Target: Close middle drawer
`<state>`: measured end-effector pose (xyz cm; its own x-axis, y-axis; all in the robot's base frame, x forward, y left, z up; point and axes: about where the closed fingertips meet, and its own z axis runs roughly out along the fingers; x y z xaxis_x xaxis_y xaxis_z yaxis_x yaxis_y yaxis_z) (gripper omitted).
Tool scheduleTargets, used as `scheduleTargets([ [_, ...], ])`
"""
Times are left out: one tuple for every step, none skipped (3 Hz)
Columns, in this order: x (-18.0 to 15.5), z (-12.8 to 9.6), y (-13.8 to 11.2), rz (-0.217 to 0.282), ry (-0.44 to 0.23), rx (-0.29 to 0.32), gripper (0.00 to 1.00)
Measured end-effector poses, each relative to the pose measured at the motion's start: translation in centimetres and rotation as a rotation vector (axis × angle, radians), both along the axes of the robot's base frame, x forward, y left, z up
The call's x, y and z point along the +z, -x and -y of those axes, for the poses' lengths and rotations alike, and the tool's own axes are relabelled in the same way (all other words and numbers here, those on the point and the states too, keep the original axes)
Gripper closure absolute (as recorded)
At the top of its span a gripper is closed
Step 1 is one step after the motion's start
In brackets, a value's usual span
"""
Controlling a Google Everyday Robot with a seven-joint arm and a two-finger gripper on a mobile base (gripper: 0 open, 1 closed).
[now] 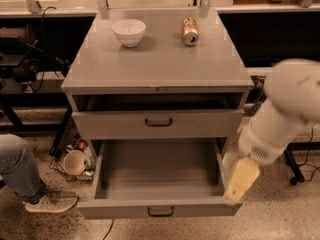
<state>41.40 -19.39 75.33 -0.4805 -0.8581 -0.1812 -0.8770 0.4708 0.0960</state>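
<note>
One drawer pulled far out: middle drawer (120,210), low ctr, near side; gripper (241,179) blurred just beside its right front corner, grip state can't tell, arm (282,116) cut off at right edge.

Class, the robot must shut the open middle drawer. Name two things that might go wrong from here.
1. The claw hangs at the middle drawer's right front corner, away from the handle; pushing there may skew or jam it.
2. The top drawer is ajar just above; the arm may knock it.
</note>
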Motion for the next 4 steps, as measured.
scheduleTargets([
  [-11.4, -1.5, 6.4, -0.180, -0.049, -0.090, 0.26],
  [-17.8, -2.5, 8.6, -0.227, -0.071, -0.122, 0.49],
  [-18.4, -2.7, 8.6, -0.222, -0.077, -0.126, 0.72],
  [-18.4, -2.6, 8.7, -0.223, -0.076, -0.125, 0.95],
])
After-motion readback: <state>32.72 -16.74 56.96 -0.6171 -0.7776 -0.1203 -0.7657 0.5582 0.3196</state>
